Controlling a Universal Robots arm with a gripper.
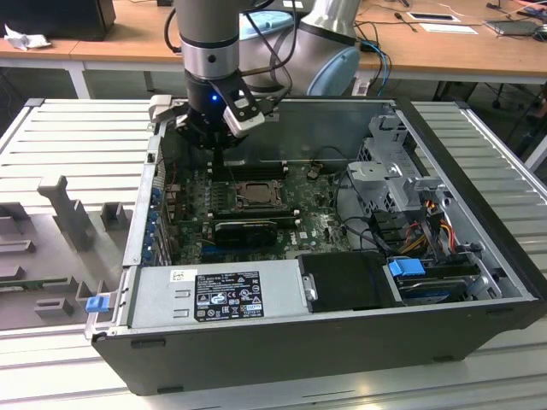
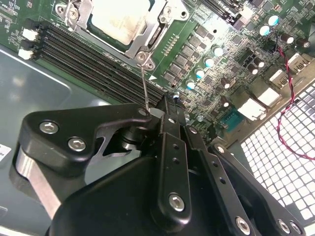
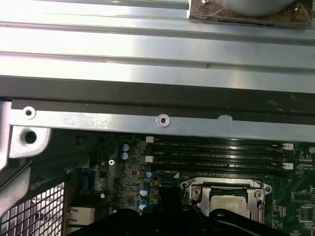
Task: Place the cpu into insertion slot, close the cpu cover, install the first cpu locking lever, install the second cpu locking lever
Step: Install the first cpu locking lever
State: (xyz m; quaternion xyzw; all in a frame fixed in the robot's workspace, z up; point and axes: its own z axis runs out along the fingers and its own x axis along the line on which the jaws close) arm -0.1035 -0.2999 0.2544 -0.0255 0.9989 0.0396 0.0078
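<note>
The cpu (image 2: 120, 19) lies pale and flat in the insertion slot (image 1: 256, 195) on the green motherboard. The cpu cover (image 2: 147, 37) is down around it as a silver frame; the first wrist view shows both the cpu (image 3: 227, 195) and the cover (image 3: 256, 194). A thin wire locking lever (image 2: 144, 83) stands up from its hinge at the socket's corner and runs to the side of my gripper (image 2: 167, 104). The gripper (image 1: 218, 158) hangs just beyond the socket's far left corner in the exterior view. Its black fingers (image 2: 170, 147) are together, and the lever's end is hidden behind one of them.
The open case holds a grey power supply (image 1: 214, 295) at the front, a black heatsink bar (image 1: 246, 229), memory slots (image 2: 93, 59), and a drive cage (image 1: 389, 162) with cables (image 1: 427, 222) at the exterior view's right. The case's rear wall (image 3: 157, 120) is close by.
</note>
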